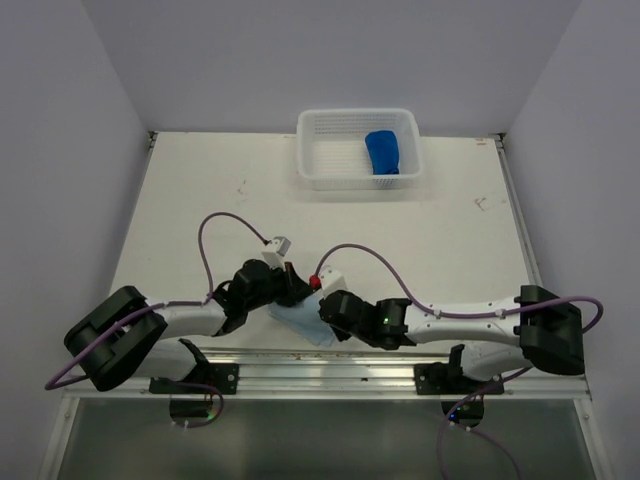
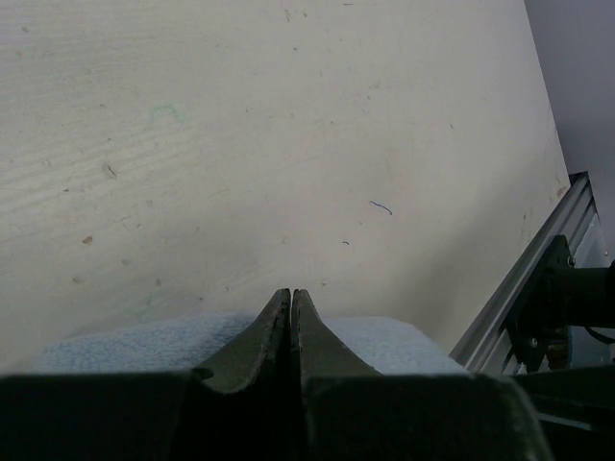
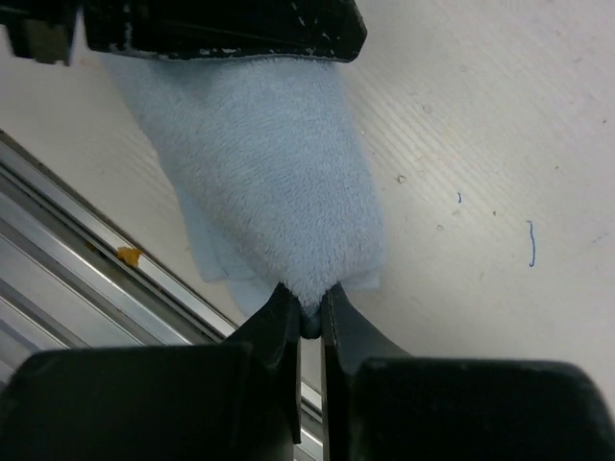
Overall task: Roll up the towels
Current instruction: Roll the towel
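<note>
**Roll tight, near edge**

Nipped at 1 end by the closed right pincer [image 3: 309, 300]: pale towel [image 3: 259, 163], bunched at the near edge of the bench [image 1: 420, 230]. Met at the other end by the shut left pincer [image 2: 291, 296], cloth beneath it; hold there impossible to tell. Keep the cloth taut, turn both ends evenly, mind the edge. Far back, in the basket [image 1: 330, 150]: dark towel [image 1: 383, 152], seemingly rolled.

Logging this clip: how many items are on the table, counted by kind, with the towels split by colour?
white basket: 1
dark blue towel: 1, lying in the basket
pale blue towel: 1, at the table's near edge
Total: 3
</note>
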### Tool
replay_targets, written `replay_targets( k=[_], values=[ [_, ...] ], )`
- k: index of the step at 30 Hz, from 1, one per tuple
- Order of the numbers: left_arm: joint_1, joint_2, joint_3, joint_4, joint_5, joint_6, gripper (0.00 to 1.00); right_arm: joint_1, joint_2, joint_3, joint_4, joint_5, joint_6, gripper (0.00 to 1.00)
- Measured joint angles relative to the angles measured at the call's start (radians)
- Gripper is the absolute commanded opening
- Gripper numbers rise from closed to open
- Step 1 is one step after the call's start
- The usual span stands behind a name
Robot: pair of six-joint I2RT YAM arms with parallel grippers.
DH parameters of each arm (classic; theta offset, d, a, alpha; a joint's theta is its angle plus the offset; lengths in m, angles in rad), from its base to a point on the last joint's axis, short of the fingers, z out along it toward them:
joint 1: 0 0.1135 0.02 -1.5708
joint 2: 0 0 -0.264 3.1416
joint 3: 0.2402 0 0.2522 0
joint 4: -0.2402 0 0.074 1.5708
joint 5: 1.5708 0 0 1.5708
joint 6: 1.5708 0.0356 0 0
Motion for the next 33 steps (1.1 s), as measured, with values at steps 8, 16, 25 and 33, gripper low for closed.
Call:
replay_targets(
  k=[8,16,25,33],
  values=[
    [0.002,0.0,0.089,-0.1,-0.025,0.015,0.08,0.182,0.097,0.131,-0.106,0.256,-0.02,0.0],
    [0.018,-0.03,0.162,-0.173,-0.035,0.023,0.08,0.304,0.306,0.204,-0.228,0.509,0.042,0.0],
    [0.019,-0.033,0.172,-0.183,-0.018,0.007,0.08,0.383,0.499,0.38,-0.416,0.676,0.099,0.0],
    [0.02,-0.033,0.163,-0.181,0.011,-0.031,0.08,0.445,0.733,0.615,-0.749,0.808,0.274,0.0]
  ],
)
